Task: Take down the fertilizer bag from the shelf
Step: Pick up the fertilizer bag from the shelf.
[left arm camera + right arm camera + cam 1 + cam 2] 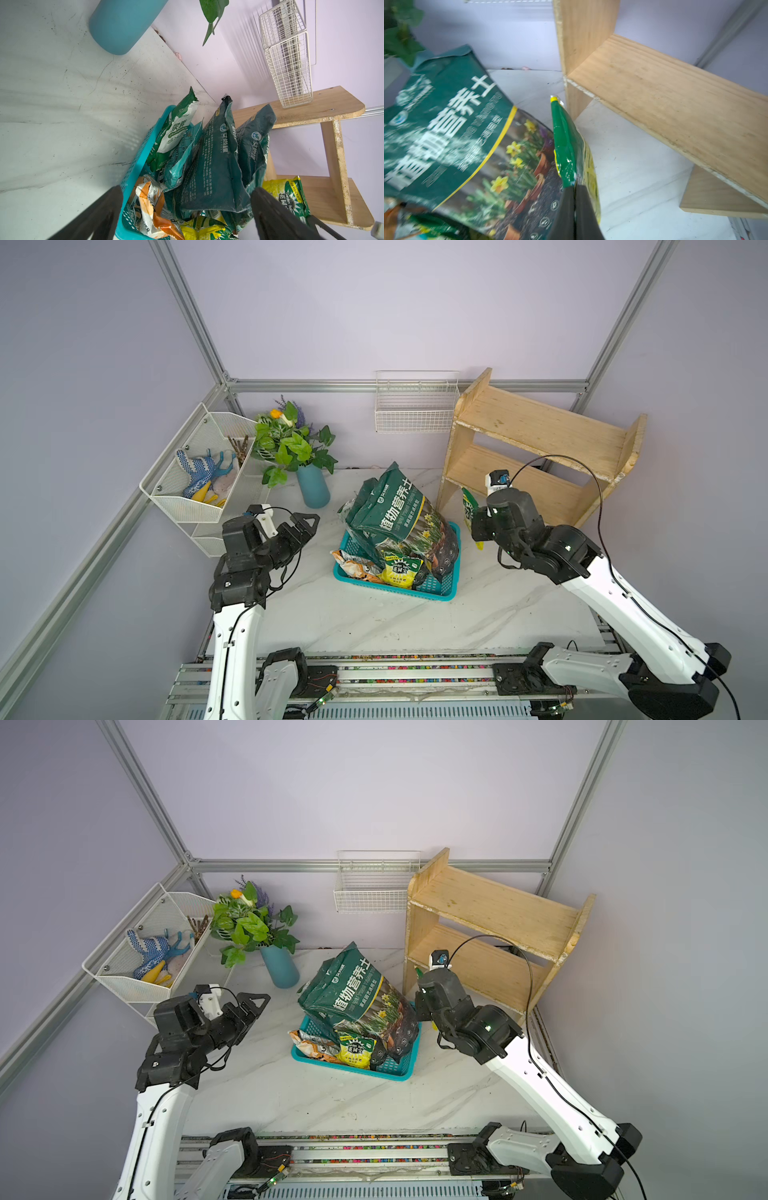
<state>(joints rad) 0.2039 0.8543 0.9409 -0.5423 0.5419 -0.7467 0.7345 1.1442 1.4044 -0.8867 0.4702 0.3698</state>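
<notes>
Right wrist, right pincer (574, 188) clamping fertilizer bag (564, 141) edge beside shelf (675, 93), left pincer (187, 188) apart

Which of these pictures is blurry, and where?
Right wrist view: the large dark green soil bag is smeared, the pale wooden shelf sharper. Left wrist view: the teal plastic basket and its contents read crisp. Both top views: sharp, evenly lit, soft shadows.

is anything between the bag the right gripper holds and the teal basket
Yes: the big dark green soil bag stands in the teal basket on the side nearest the fertilizer bag shut in the right gripper.
</notes>
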